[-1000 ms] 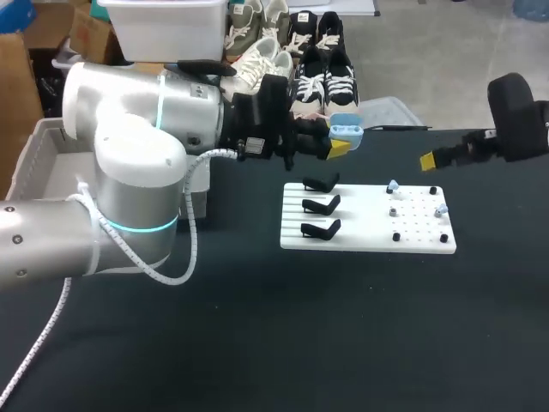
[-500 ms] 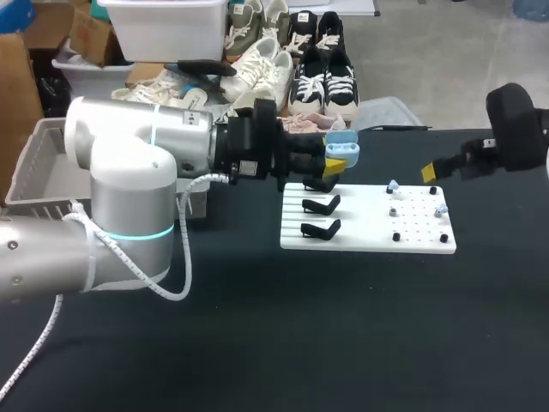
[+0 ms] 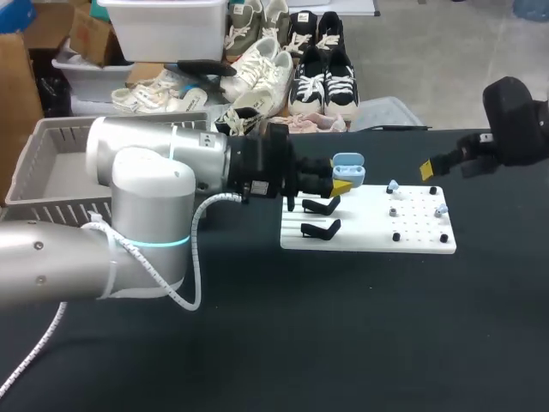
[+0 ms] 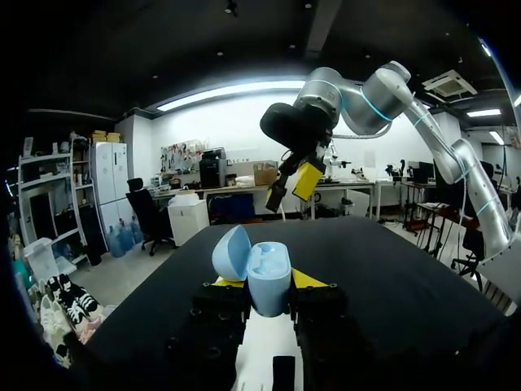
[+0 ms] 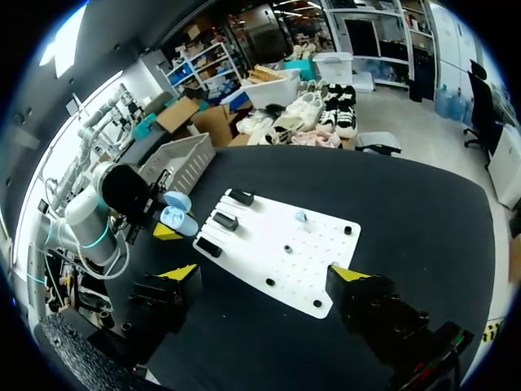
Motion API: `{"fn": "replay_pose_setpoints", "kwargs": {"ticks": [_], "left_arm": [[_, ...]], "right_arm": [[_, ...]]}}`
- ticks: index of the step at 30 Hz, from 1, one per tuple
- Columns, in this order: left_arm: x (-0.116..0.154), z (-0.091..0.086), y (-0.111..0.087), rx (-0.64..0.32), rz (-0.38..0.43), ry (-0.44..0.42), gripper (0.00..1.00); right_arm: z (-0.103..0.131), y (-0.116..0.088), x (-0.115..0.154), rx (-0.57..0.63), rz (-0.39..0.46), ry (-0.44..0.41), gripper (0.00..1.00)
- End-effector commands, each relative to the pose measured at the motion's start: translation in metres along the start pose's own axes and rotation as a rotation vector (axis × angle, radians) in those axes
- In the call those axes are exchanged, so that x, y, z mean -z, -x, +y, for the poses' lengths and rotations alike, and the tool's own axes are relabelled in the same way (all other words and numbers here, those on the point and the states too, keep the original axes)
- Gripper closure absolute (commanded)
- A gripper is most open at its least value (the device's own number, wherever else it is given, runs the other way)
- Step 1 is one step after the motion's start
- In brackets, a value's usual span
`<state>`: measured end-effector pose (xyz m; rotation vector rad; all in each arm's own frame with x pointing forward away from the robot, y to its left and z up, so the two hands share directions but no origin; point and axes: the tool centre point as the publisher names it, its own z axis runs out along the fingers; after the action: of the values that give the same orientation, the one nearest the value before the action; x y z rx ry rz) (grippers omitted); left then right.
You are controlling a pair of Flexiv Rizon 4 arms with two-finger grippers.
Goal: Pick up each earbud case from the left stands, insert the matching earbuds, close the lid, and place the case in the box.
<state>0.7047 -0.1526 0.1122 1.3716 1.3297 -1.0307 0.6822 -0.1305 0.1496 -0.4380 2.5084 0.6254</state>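
One case [image 4: 267,269] (lid open) in left tool [image 4: 269,285]

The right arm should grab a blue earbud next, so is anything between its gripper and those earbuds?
Nothing visible. The right gripper, open, hangs in open air near the far right corner of the white board, and the nearest blue earbud stands uncovered. The left gripper holds the earbud case over the stands, off that path.

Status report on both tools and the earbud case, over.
Left tool shut on open blue case, by stands on white board. Right tool open, empty, beyond board. Nothing blocking.
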Motion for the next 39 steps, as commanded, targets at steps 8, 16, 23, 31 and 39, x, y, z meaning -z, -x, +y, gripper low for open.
{"fn": "replay_pose_setpoints", "kwargs": {"ticks": [8, 16, 23, 31, 39], "left_arm": [[-0.006, -0.001, -0.007, -0.026, 0.012, 0.006, 1.00], [-0.005, -0.002, -0.006, -0.023, 0.014, 0.014, 1.00], [-0.005, -0.002, -0.006, -0.023, 0.014, 0.014, 1.00], [-0.005, -0.002, -0.006, -0.023, 0.014, 0.014, 1.00], [-0.005, -0.002, -0.006, -0.023, 0.014, 0.014, 1.00]], "right_arm": [[0.003, -0.002, 0.004, -0.001, 0.018, -0.112, 0.00], [-0.004, -0.007, 0.005, 0.002, 0.081, -0.158, 0.00], [-0.021, -0.014, -0.003, 0.043, 0.162, -0.297, 0.00], [-0.031, -0.019, -0.017, 0.085, 0.241, -0.411, 0.00], [-0.032, -0.023, -0.030, 0.123, 0.296, -0.473, 0.00]]}}
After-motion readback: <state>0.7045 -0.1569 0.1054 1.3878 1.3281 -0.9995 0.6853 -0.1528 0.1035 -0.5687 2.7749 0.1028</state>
